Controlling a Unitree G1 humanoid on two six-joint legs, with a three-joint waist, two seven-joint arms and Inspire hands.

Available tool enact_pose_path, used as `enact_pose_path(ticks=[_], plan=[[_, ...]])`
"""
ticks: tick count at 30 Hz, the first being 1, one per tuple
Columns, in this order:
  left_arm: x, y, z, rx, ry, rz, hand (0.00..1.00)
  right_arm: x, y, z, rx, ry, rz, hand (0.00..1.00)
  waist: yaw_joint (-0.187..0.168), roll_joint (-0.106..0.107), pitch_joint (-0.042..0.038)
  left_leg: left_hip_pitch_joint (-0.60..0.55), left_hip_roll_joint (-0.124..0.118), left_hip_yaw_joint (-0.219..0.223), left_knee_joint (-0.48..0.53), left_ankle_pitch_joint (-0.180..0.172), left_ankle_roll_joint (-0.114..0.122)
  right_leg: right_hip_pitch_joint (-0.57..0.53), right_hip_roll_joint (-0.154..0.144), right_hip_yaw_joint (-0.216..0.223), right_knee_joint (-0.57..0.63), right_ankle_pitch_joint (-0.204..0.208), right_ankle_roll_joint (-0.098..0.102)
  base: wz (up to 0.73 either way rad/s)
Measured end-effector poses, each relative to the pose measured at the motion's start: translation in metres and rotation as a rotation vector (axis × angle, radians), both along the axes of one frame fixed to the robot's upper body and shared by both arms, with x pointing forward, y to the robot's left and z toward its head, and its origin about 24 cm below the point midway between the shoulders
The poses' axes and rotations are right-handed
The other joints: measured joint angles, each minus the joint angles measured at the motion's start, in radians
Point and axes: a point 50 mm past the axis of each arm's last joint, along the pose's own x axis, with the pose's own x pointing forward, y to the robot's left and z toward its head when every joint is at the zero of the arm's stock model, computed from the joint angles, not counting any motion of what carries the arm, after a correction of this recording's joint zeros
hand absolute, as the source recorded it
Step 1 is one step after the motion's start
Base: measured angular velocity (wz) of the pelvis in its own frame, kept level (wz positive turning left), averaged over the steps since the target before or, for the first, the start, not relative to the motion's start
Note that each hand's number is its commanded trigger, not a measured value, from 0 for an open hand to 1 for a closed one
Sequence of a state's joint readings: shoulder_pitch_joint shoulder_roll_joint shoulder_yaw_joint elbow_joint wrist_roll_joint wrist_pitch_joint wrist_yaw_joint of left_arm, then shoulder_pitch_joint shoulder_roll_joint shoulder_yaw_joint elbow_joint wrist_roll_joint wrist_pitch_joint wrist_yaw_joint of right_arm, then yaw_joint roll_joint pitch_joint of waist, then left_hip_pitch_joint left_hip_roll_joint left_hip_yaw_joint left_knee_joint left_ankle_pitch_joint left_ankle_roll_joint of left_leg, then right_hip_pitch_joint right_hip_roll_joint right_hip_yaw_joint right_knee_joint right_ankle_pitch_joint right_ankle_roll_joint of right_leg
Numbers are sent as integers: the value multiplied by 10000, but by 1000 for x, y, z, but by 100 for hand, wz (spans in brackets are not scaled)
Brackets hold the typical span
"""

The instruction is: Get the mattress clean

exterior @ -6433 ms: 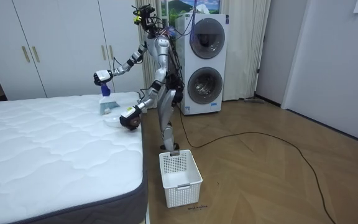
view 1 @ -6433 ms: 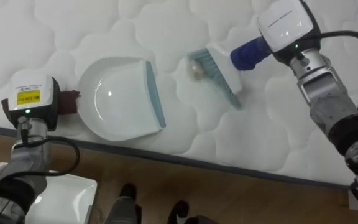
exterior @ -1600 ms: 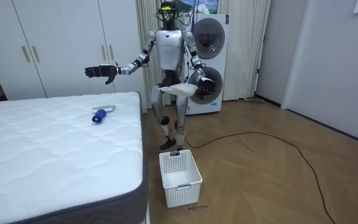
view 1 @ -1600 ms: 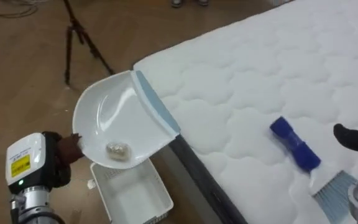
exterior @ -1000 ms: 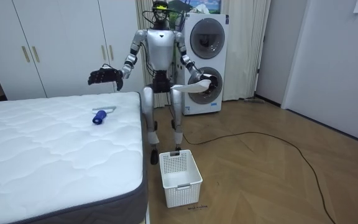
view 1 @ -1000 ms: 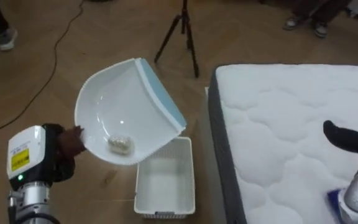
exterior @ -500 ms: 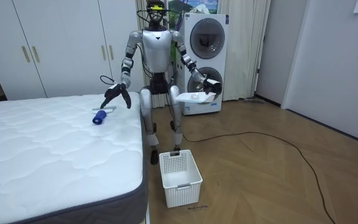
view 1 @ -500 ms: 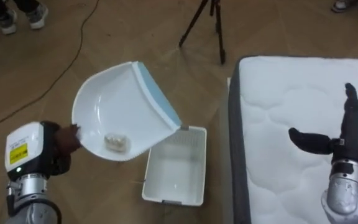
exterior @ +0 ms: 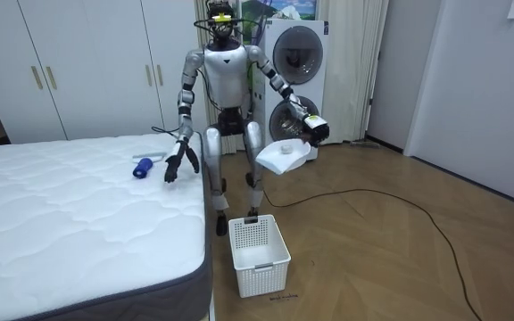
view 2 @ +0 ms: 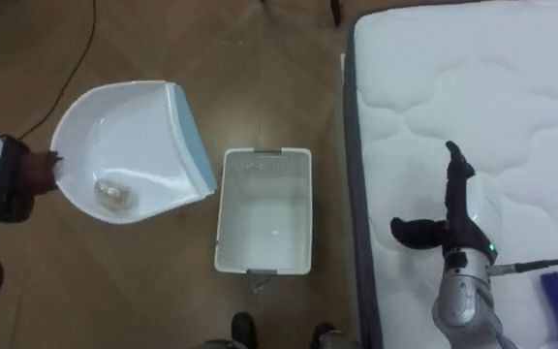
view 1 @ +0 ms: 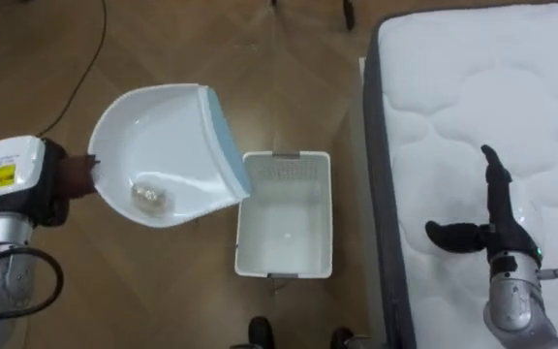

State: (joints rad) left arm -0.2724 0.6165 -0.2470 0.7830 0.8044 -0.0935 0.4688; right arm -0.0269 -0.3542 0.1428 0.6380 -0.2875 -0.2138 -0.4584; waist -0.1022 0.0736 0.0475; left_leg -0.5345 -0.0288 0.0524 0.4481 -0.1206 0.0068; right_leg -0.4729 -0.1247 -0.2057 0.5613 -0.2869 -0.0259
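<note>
A white dustpan [view 1: 158,145] with a blue lip hangs over the wooden floor, just left of a white plastic basket [view 1: 243,218]. A small crumpled wad [view 1: 148,195] lies in the pan's bowl. My left hand [view 1: 64,179] is shut on the dustpan's handle at the left. In the room view the dustpan [exterior: 284,154] is held out at hip height, above and to the room view's right of the basket [exterior: 259,254]. My right hand [view 1: 492,231] is open, fingers straight, above the white mattress [view 1: 473,87] near its edge. A blue-handled brush [exterior: 145,165] lies on the bed.
I stand at the bed's corner, facing the basket on the floor. Two stacked washing machines [exterior: 293,85] and white wardrobes [exterior: 78,62] stand behind me. A dark cable [exterior: 391,201] runs across the wooden floor to the room view's right.
My left arm has swung the dustpan outward and higher, beside the basket. My right hand has dropped from above the bed down to its edge. The eye views have shifted as I turned.
</note>
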Motion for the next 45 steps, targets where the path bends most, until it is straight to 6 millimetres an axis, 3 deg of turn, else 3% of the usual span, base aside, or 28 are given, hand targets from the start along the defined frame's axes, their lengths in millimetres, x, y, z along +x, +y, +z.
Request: enact_pose_path(ticks=[8, 12, 17, 27, 32, 36, 43, 45], plan=[[15, -13, 5, 978, 692, -815, 100, 2, 11, -4, -542, 622, 806, 0, -225, 279, -1, -1002, 150, 154, 705, -176, 275, -883, -20, 21, 525, -36, 43, 2], [22, -16, 8, 1681, 1132, -1091, 100, 0, 21, -11, -497, 1152, 1344, 0, -302, 329, -3, -1022, 121, 315, 710, -207, 341, -1041, -50, 154, 771, -79, 87, -4], [27, -23, 15, 2408, 1189, -1323, 100, -1, 21, -11, -570, 1319, 1239, 0, -314, 460, -33, -1036, 119, 324, 701, -197, 368, -1069, -100, 153, 826, -99, 94, 0], [29, -24, 17, 3343, 2029, -1187, 100, -2, 25, -5, -545, 1106, 1275, 0, -316, 472, -39, -1091, 144, 852, 702, -190, 379, -1373, -292, 278, 1178, -279, 56, -1], [28, -20, 17, 3451, 2536, -977, 100, -4, 25, -4, -529, 1062, 1219, 0, -296, 497, -57, -1159, 154, 849, 738, -188, 384, -1416, -278, 272, 1170, -279, 55, 0], [22, -3, 21, 4179, 2954, -778, 100, -9, 22, -6, -380, 1071, 953, 0, -279, 740, -201, -1151, 178, 966, 747, -208, 421, -1403, -252, 261, 1160, -280, 64, 0], [14, 22, 25, 4648, 3374, -110, 100, -7, 20, -2, -473, 606, 690, 0, -290, 1285, -160, -801, 139, 1278, 647, -211, 482, -1295, -338, 538, 1392, -378, 126, -5], [13, 24, 23, 4613, 3461, -2, 100, -7, 20, -1, -465, 418, 598, 0, -319, 1427, -100, -720, 139, 1421, 636, -238, 520, -1307, -419, 645, 1589, -483, 139, 0]])
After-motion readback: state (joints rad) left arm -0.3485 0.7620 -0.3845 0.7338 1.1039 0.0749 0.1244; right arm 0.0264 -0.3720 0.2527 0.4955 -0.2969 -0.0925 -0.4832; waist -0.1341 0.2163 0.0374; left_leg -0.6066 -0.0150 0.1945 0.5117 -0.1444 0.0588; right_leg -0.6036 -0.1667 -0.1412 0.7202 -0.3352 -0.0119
